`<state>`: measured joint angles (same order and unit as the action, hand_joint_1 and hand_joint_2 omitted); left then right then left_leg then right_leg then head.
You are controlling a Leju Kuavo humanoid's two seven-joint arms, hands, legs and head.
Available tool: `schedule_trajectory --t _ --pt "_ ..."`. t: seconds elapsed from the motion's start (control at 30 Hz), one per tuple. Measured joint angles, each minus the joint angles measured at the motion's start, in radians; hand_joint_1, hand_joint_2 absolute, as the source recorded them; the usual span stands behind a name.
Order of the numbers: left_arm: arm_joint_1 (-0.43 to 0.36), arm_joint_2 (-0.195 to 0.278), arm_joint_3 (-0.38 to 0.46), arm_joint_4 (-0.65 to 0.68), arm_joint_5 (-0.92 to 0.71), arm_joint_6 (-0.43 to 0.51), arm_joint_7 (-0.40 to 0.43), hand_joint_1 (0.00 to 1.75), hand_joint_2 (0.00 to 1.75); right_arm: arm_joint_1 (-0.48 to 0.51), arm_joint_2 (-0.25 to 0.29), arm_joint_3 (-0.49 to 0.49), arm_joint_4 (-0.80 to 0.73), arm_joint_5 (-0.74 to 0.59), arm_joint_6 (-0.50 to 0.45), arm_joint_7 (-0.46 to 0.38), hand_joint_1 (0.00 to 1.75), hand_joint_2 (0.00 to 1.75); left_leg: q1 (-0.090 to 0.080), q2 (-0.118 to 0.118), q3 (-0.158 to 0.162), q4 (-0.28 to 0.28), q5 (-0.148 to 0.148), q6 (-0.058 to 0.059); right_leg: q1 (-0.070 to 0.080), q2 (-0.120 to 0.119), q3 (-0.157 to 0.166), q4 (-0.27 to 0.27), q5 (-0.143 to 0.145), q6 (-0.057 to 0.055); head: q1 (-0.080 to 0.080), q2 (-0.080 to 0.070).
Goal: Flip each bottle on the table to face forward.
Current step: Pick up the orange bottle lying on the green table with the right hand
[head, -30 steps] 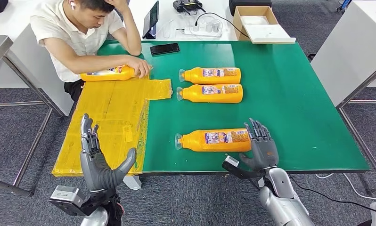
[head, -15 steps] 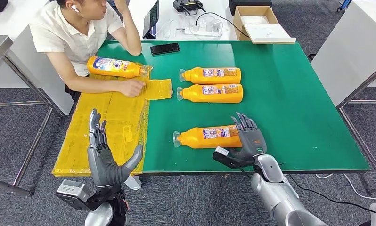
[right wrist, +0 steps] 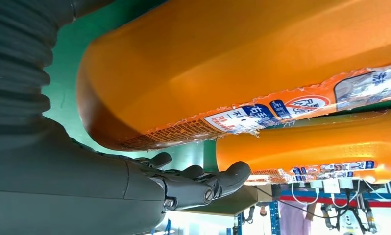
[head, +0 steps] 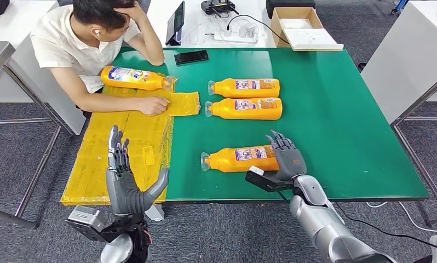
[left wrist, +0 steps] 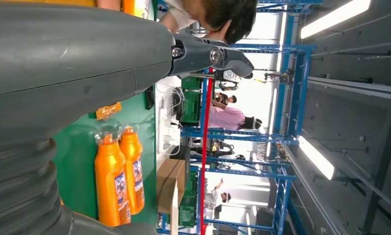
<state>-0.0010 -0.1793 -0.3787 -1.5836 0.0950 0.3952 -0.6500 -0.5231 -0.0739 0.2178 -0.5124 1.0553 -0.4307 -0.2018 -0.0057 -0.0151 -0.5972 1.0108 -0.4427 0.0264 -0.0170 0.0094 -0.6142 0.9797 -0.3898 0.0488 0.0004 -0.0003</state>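
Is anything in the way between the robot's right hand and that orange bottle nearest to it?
Nothing visible. The right hand is already at the base end of the nearest bottle, its fingers against it, with bare green table around them. The other bottles lie farther back.

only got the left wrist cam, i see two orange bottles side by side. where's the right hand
Observer: The right hand is at the base end of a third bottle, the one lying nearest the robot.
Operator: is it gripping it
Observer: The right wrist view shows its fingers stretched out beside that bottle, not wrapped round it.
Operator: any more bottles
Observer: A fourth bottle lies at the far end of the yellow sheet, next to the person.
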Motion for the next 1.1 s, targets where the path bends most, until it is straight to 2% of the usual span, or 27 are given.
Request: schedule_trajectory --t 0.33,0.47,0.5,0.63,0.67,0.7,0.8,0.93,1.1 --pt "0.0 0.0 -0.002 0.0 0.0 0.0 0.001 0.0 1.75 -0.005 0.001 0.0 0.01 -0.003 0.003 -0.001 0.0 1.75 0.0 0.0 0.0 0.0 0.0 0.0 0.0 0.0 0.0 0.0 0.0 0.0 0.0 0.0" --pt "-0.001 0.0 -0.006 0.003 0.003 -0.012 0.013 0.0 1.75 -0.011 0.002 0.004 0.015 -0.017 0.061 0.001 0.02 1.75 0.0 0.0 0.0 0.0 0.0 0.0 0.0 0.0 0.0 0.0 0.0 0.0 0.0 0.0" --pt "-0.001 0.001 -0.007 0.005 0.002 -0.016 0.018 0.0 1.75 -0.016 0.002 0.007 0.019 -0.021 0.091 0.006 0.09 1.75 0.0 0.001 0.001 0.0 0.0 0.0 0.0 0.0 0.0 0.0 0.0 0.0 0.0 0.0" --pt "-0.013 0.001 -0.013 0.021 -0.001 -0.023 0.034 0.0 1.75 -0.056 0.001 0.033 0.038 -0.024 0.24 0.045 1.53 1.75 0.0 0.006 0.005 0.0 -0.001 0.0 0.0 0.003 0.003 0.0 0.0 0.0 0.0 0.0" --pt "-0.018 0.001 -0.014 0.026 -0.001 -0.025 0.037 0.0 1.75 -0.065 0.0 0.041 0.043 -0.023 0.268 0.054 1.64 1.75 0.0 0.006 0.007 0.0 -0.001 0.0 0.0 0.003 0.004 -0.001 0.0 0.0 0.0 0.0" --pt "-0.022 0.001 -0.014 0.032 -0.001 -0.027 0.039 0.0 1.75 -0.074 0.0 0.049 0.047 -0.023 0.29 0.062 1.71 1.75 0.0 0.007 0.008 0.0 -0.001 0.0 0.0 0.003 0.005 -0.001 0.0 0.0 0.0 0.0" --pt "-0.032 0.001 -0.016 0.046 -0.001 -0.036 0.052 0.0 1.75 -0.095 -0.001 0.068 0.058 -0.039 0.325 0.056 1.75 1.75 0.0 0.007 0.012 0.0 -0.001 0.001 0.0 0.004 0.008 -0.001 0.0 0.0 0.0 0.0" --pt "-0.036 0.005 -0.019 0.059 0.018 -0.075 0.092 0.0 1.75 -0.073 -0.004 0.077 0.039 -0.16 0.326 -0.099 1.75 1.75 0.0 0.006 0.012 0.0 -0.001 0.001 0.0 0.003 0.009 -0.001 0.001 0.0 0.0 0.0" --pt "-0.043 0.009 -0.023 0.078 0.01 -0.095 0.099 0.0 1.75 -0.031 -0.008 0.095 -0.004 -0.263 0.329 -0.222 1.75 1.75 0.0 0.006 0.011 0.0 -0.001 0.001 0.0 0.003 0.009 0.0 0.001 0.0 0.0 0.0"
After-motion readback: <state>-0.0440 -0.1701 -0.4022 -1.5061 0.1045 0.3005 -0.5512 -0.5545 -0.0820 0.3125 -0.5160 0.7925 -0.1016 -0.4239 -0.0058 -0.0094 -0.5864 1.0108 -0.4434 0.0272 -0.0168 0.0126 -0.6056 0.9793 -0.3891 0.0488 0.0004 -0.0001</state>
